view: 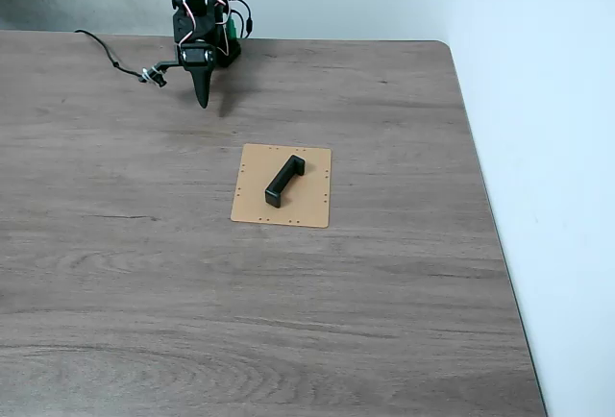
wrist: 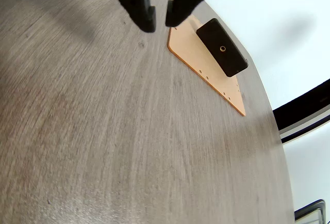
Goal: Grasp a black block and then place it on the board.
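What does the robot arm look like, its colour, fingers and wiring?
The arm is matte black, built of blocky segments, with thin red and white wires looped along it and a green part near its base. A black cable trails across the table. Its gripper has two black fingers with stepped, notched inner edges.

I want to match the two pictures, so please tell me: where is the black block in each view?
Fixed view: the black block lies diagonally near the picture's centre, on the board.
Wrist view: the black block is at the upper right, seen end-on, right of the gripper.
Shared landmark: the board, tan with small holes along its edges, lies under the block in both.
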{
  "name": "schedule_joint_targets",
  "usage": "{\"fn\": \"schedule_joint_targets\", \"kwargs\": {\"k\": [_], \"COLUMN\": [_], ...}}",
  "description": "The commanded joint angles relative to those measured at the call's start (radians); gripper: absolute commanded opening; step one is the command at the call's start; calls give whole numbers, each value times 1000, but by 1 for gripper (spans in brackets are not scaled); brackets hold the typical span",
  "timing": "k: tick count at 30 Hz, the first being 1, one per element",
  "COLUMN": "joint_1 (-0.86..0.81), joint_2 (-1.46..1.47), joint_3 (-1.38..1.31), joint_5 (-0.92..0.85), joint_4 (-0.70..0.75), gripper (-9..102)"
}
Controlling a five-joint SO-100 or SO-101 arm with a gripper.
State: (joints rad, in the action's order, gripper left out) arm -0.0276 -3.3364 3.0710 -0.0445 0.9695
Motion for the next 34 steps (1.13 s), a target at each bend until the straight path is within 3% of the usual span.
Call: {"fn": "schedule_joint_targets", "kwargs": {"k": [1,34], "joint_1": [-20,-18], "joint_2": [-40,-41], "joint_3": [9,11], "joint_5": [-12,-26], "joint_4": [23,17], "gripper": [0,0]}}
